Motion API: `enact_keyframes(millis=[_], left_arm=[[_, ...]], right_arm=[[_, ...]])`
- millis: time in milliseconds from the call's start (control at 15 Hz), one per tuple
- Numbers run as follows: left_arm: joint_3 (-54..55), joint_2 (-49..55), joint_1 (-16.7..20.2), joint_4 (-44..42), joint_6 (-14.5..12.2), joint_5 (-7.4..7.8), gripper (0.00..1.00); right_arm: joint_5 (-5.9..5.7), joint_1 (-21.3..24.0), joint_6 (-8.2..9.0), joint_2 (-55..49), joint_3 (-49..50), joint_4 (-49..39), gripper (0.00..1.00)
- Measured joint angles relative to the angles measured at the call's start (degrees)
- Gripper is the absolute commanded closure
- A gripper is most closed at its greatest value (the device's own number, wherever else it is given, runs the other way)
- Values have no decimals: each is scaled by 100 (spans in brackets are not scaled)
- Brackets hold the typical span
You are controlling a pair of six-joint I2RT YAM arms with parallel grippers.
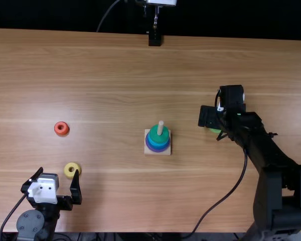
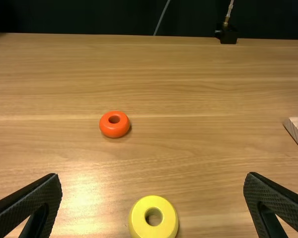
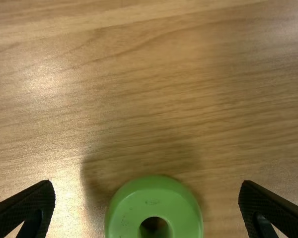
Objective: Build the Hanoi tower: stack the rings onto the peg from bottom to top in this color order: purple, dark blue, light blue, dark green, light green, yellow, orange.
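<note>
The wooden surface (image 1: 110,90) bears a square base (image 1: 167,152). An orange ring (image 2: 114,132), yellow ring (image 2: 138,218) and green ring (image 3: 126,210) lie flat.

Steep downward top view, closer wrist views — left one sharing yellow ring (image 2: 138,218)

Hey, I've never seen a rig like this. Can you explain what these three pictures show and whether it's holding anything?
You're looking at two robot arms, a left one and a right one, at a wooden table. One picture looks down from above; the other two come from cameras on the arms' wrists.

Near the middle, a wooden base carries a peg with purple, blue and green rings stacked on it. An orange ring and a yellow ring lie near the left end effector. A light green ring lies by the right end effector. Both are open, holding nothing.
</note>
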State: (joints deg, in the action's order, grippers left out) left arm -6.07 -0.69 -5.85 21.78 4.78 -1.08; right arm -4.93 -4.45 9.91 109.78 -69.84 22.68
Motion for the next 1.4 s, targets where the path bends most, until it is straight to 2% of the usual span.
enact_keyframes(millis=[533, 600, 667, 733, 800, 867, 1133, 1400], left_arm=[[0, 2, 0, -4, 0, 0, 0], [2, 2, 0, -2, -2, -4, 0], [0, 2, 0, -4, -4, 0, 0], [0, 2, 0, -4, -2, -2, 0], [0, 2, 0, 0, -4, -2, 0], [2, 2, 0, -2, -2, 0, 0], [0, 2, 0, -2, -2, 0, 0], [2, 0, 0, -4, 0, 0, 0]], right_arm=[[22, 0, 92, 470, -518, 828, 0], [22, 0, 103, 470, -518, 833, 22], [24, 0, 114, 470, -518, 828, 53], [24, 0, 116, 470, -518, 833, 74], [24, 0, 118, 470, -518, 837, 90], [26, 0, 120, 470, -518, 848, 100], [24, -2, 133, 470, -527, 957, 100], [26, -37, 107, 452, -1056, 2326, 100]])
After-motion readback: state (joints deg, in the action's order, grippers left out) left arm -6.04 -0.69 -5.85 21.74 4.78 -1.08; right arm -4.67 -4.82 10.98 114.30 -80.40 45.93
